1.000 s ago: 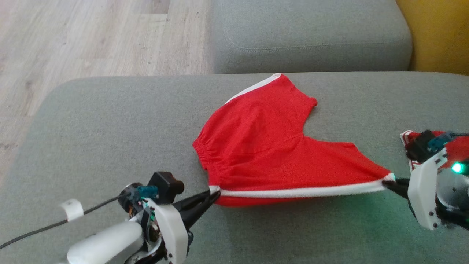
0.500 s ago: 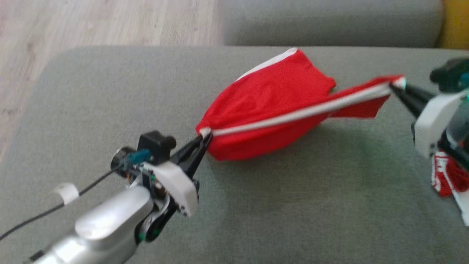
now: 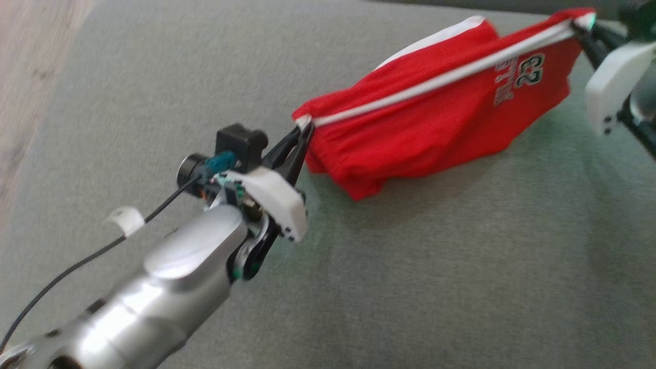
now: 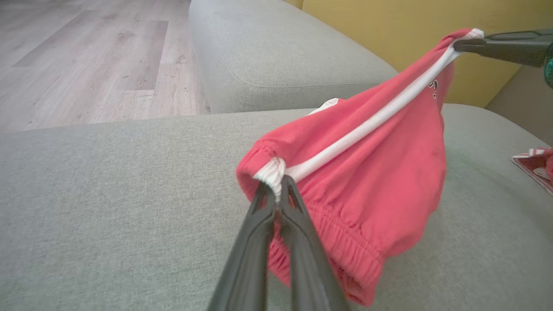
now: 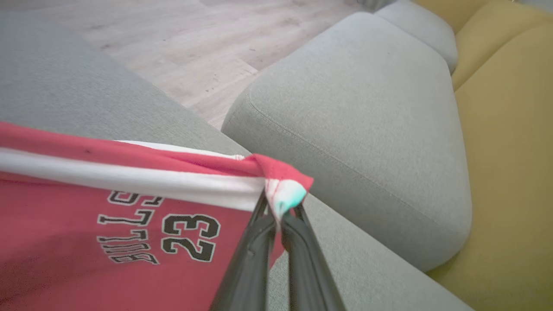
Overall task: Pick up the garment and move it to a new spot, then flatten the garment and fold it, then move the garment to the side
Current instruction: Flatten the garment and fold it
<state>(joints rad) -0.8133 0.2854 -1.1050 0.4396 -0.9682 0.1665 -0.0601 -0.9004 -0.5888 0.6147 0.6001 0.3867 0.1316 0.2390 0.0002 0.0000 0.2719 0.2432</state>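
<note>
The garment is a pair of red shorts with a white side stripe and "BULLS 23" printed on one leg. It hangs stretched between both grippers above the grey sofa cushion, its lower folds sagging onto the cushion. My left gripper is shut on the white waistband corner. My right gripper is shut on the leg hem corner at the stripe's other end, held higher. The shorts sag beneath the taut stripe, and the print faces my right wrist.
Wooden floor lies beyond the cushion's far edge. A second grey cushion and a yellow backrest stand behind. Another red and white cloth lies on the cushion at the right.
Both grippers have moved the shorts across the cushion, the right end higher, turning the printed side into view. The head camera has tilted, shifting the whole picture.
</note>
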